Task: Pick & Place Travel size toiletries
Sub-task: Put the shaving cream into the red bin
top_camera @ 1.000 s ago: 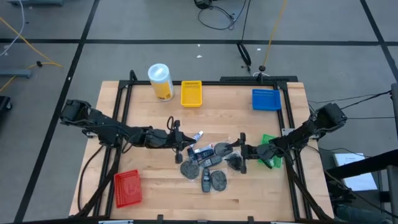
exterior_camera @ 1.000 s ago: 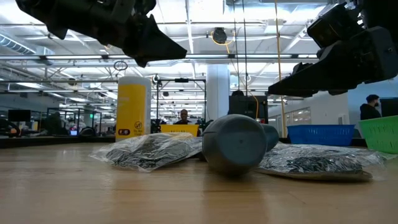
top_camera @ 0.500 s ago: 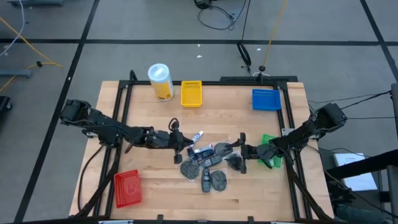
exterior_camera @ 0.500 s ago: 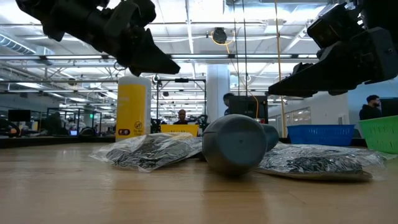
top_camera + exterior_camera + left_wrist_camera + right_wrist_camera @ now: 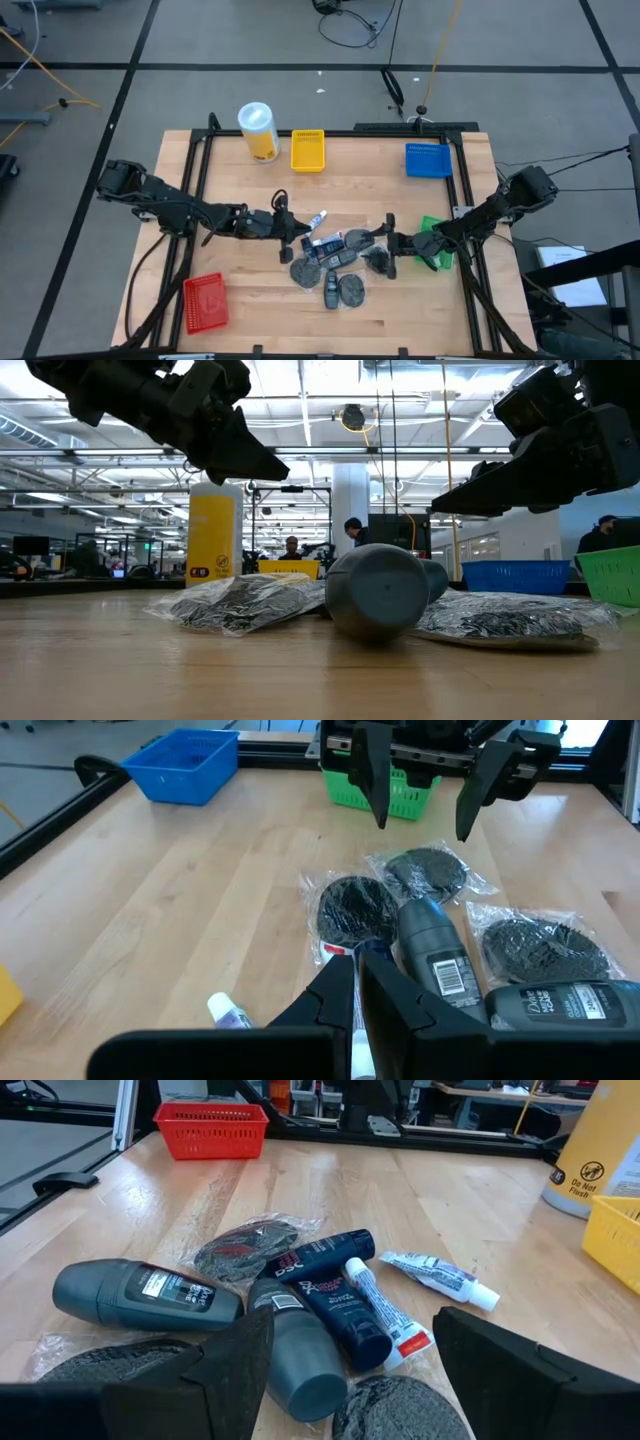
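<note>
High view: toiletries pile (image 5: 330, 265) sits mid-table. Left gripper (image 5: 291, 236) nearly closed, empty, at its left edge; right gripper (image 5: 387, 242) wide open (empty), green tray (image 5: 436, 244) behind.

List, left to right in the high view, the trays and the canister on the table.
Red tray at the near-left corner → yellow canister with its white lid → yellow tray → blue tray → green tray, partly hidden under the right arm by the right edge.
</note>
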Tool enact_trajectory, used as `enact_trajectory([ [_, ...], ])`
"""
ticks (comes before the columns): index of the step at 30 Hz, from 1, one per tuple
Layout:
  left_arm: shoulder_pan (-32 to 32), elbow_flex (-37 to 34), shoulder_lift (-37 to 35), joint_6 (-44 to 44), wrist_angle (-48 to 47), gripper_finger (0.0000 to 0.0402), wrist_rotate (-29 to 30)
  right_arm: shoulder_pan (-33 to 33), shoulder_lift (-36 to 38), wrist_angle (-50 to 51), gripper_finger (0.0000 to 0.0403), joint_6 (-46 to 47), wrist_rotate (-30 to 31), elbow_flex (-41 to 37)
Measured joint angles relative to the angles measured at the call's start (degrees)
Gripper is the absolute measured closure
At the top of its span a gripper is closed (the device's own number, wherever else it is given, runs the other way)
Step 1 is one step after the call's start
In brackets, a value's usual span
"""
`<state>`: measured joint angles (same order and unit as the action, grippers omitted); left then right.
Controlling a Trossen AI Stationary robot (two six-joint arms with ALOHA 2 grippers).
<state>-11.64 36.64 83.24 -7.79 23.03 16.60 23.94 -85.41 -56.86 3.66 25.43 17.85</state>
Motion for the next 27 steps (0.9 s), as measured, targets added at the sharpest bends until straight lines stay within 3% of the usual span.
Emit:
enact_trajectory([
  [8,0.0,0.0,0.0,-1.4,1.2,0.0378,0.1,0.0,0.0,0.1,0.0138,0.1,-0.1,0.0],
  [13,-0.4,0.0,0.0,-4.1,0.3,0.0378,4.9,-0.3,0.0,0.1,0.0138,0.0,-0.2,0.0],
  [20,-4.1,4.9,0.0,-1.4,-18.4,0.0378,10.3,-0.2,0.0,0.5,0.0138,0.1,-0.2,0.0],
  [24,-5.1,7.0,0.0,2.4,-20.3,0.0372,8.7,-0.2,0.0,0.6,0.0138,0.2,-1.9,0.0],
  [27,-4.4,8.4,0.0,4.7,-20.7,0.0341,5.0,-0.2,0.0,0.6,0.0138,0.2,-3.2,0.0],
])
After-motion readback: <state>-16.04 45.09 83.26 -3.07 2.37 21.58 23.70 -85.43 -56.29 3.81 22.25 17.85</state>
